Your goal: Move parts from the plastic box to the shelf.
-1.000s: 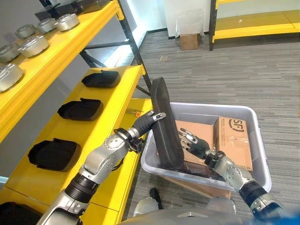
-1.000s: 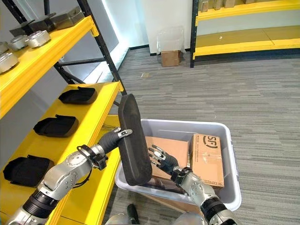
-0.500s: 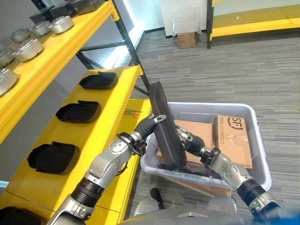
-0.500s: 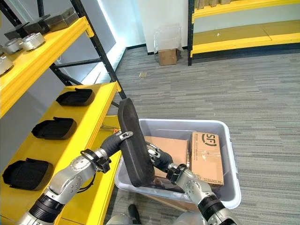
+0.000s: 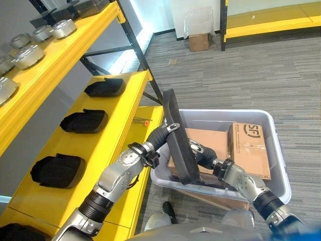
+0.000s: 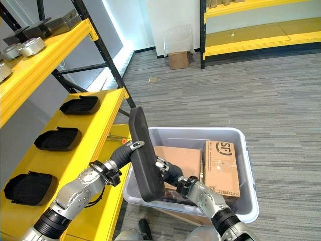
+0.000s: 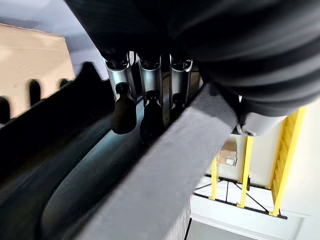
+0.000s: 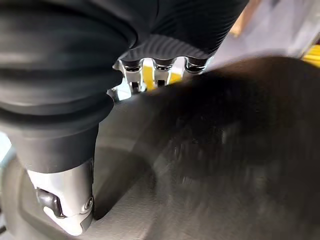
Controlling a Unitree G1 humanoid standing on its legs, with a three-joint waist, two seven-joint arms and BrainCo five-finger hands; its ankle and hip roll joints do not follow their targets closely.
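We stand on grey striped carpet (image 5: 241, 70). Yellow racking (image 5: 235, 22) runs along the far wall, with a small cardboard box (image 5: 199, 41) on the floor beside it, and bright light falls on the carpet by a black upright (image 5: 138, 50).

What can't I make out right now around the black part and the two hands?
- Right hand: its fingertips are hidden behind the black part in the eye views; grip unclear.
- Black part's lower end: hidden by the wall of the plastic box.
- Left hand: the far side of its grip is hidden by the part.
- Box floor: covered by cardboard boxes.
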